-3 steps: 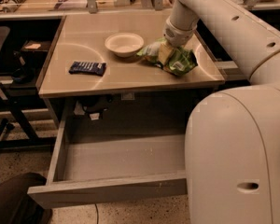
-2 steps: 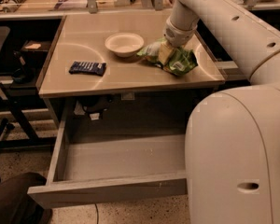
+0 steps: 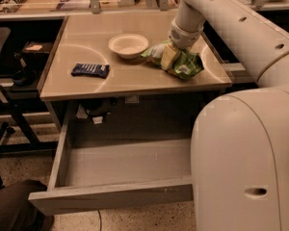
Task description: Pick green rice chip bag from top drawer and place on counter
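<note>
The green rice chip bag [image 3: 185,64] lies on the counter [image 3: 135,76] at its right side, just right of a white bowl. My gripper [image 3: 169,56] reaches down from the white arm and sits on the bag's middle, partly covering it. The top drawer [image 3: 115,196] is pulled open below the counter, and its grey inside shows nothing in it.
A white bowl [image 3: 128,45] stands mid-counter and a small dark-blue snack packet [image 3: 90,70] lies at the left. My large white body [image 3: 245,162] fills the right foreground and covers the drawer's right end. A dark chair [image 3: 2,47] stands at the left.
</note>
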Controlling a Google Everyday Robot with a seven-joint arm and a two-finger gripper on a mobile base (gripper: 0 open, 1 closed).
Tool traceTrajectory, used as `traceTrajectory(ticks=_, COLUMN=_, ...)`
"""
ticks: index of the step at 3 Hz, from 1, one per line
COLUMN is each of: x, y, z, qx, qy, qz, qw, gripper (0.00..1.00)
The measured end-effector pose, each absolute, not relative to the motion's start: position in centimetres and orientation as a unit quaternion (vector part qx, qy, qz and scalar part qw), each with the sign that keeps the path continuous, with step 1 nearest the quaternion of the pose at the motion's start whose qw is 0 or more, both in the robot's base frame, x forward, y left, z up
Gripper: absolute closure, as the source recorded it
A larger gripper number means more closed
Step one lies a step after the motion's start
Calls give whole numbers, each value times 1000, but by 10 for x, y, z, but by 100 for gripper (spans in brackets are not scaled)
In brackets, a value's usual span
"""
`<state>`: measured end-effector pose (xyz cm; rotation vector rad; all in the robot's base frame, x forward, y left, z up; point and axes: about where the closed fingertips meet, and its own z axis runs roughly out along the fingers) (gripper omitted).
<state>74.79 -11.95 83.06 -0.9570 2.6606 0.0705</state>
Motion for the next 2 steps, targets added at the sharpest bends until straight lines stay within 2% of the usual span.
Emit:
traceTrajectory(ticks=1, x=748, y=-119, z=831, qx=-334, qy=929, qz=25, qw=156, gripper=0)
traceTrajectory(ticks=2, x=748, y=-119, z=831, qx=-334, qy=929, qz=25, qw=156, gripper=0)
